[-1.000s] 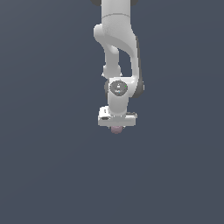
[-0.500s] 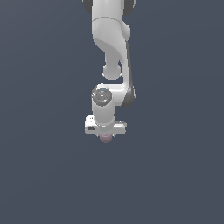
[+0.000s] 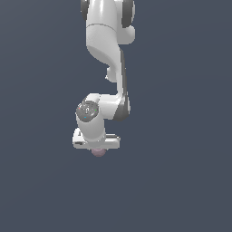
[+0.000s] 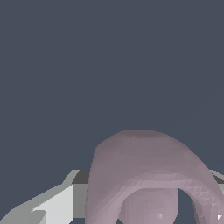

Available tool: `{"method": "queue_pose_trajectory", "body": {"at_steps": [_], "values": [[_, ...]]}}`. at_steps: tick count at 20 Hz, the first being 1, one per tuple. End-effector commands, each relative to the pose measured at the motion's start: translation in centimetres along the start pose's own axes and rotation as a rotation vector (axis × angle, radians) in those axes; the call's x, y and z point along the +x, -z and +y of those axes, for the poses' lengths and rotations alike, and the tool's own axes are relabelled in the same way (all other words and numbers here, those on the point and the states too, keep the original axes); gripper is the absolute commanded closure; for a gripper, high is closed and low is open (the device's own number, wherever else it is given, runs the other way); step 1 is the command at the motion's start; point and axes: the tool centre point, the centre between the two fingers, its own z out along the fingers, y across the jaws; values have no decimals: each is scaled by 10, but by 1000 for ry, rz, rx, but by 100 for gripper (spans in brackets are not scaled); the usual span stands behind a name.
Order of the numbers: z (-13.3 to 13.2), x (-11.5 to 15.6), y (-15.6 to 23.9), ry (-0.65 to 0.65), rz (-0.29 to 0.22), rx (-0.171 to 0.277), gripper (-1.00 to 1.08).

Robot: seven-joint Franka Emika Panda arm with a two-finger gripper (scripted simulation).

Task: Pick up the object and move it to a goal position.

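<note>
The pale pink-mauve rounded object (image 3: 98, 152) peeks out just under my white gripper (image 3: 97, 149) in the exterior view, mostly hidden by the gripper's body. In the wrist view the object (image 4: 144, 175) fills the foreground as a rounded, arched pink shape sitting between the grey-white fingers (image 4: 57, 205). The gripper is shut on the object and holds it off the dark grey ground. The arm hangs down from the top of the exterior view.
A plain dark grey surface (image 3: 181, 181) surrounds the arm on all sides. No other objects or markers show in either view.
The gripper, still holding the object, has moved toward the exterior view's left and slightly lower, and the arm has bent further at the wrist.
</note>
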Motion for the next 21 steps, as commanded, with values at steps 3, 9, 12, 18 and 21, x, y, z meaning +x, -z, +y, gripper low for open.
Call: {"method": "queue_pose_trajectory", "body": {"at_steps": [3, 9, 12, 18, 21], "values": [[19, 19, 2, 1, 0, 0, 108], [35, 36, 4, 1, 0, 0, 108], [40, 42, 4, 1, 0, 0, 108], [45, 48, 5, 1, 0, 0, 108], [45, 48, 5, 1, 0, 0, 108]]}}
